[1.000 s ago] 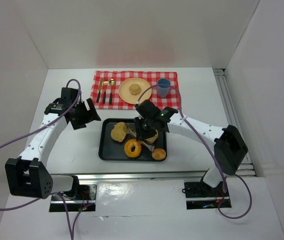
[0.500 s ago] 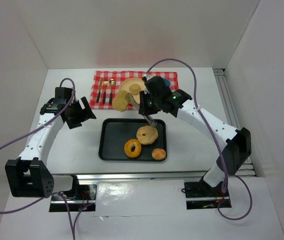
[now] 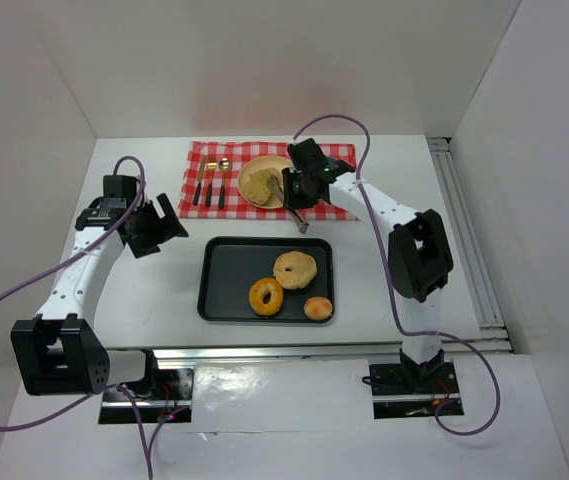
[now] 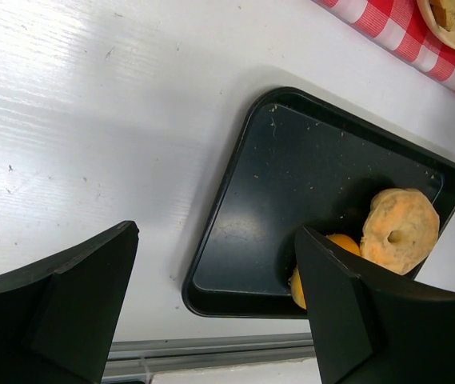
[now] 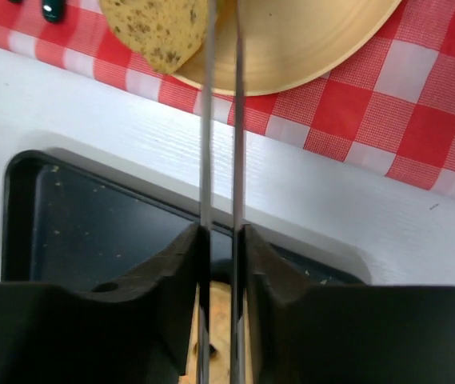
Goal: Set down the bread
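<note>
Bread hangs over the plate in tongs my right tool squeezes narrow; next I ease open.

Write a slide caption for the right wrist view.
Right gripper squeezes tongs holding a bread slice at the yellow plate's edge, beyond the black tray.

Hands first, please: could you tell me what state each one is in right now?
Left hand: open, empty.
Right hand: closed on tongs holding a bread slice.
</note>
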Robot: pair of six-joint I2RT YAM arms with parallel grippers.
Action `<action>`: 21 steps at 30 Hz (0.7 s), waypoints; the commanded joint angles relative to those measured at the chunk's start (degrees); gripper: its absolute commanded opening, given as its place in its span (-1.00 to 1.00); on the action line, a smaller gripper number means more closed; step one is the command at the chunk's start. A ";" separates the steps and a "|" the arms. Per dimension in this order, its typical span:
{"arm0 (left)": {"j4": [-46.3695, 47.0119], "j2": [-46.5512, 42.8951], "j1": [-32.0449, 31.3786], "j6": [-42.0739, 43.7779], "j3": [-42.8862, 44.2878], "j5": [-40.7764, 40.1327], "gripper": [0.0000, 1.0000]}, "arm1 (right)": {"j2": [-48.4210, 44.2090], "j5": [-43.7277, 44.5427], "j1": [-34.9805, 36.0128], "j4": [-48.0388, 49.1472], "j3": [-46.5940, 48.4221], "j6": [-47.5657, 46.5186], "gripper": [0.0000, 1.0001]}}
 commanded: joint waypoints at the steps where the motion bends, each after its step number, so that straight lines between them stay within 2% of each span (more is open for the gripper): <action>1: 1.03 -0.59 1.03 1.51 -0.12 1.94 0.84 | -0.10 -1.36 -0.26 5.03 3.21 -0.17 -0.30; 3: 1.03 -0.59 1.04 1.51 -0.12 1.94 0.84 | -2.20 -0.13 0.26 5.57 3.21 -0.17 0.09; 4: 1.03 -0.59 1.04 1.51 -0.12 1.94 0.84 | -2.21 -0.13 0.27 4.70 3.21 -0.17 0.13; 15: 1.55 1.08 1.04 1.51 0.93 3.17 0.84 | -13.61 6.37 -0.88 1.87 1.28 -0.70 0.13; 21: 1.55 1.08 1.04 1.51 1.46 3.17 0.84 | -22.49 16.91 -7.80 -1.64 -3.90 -0.70 0.13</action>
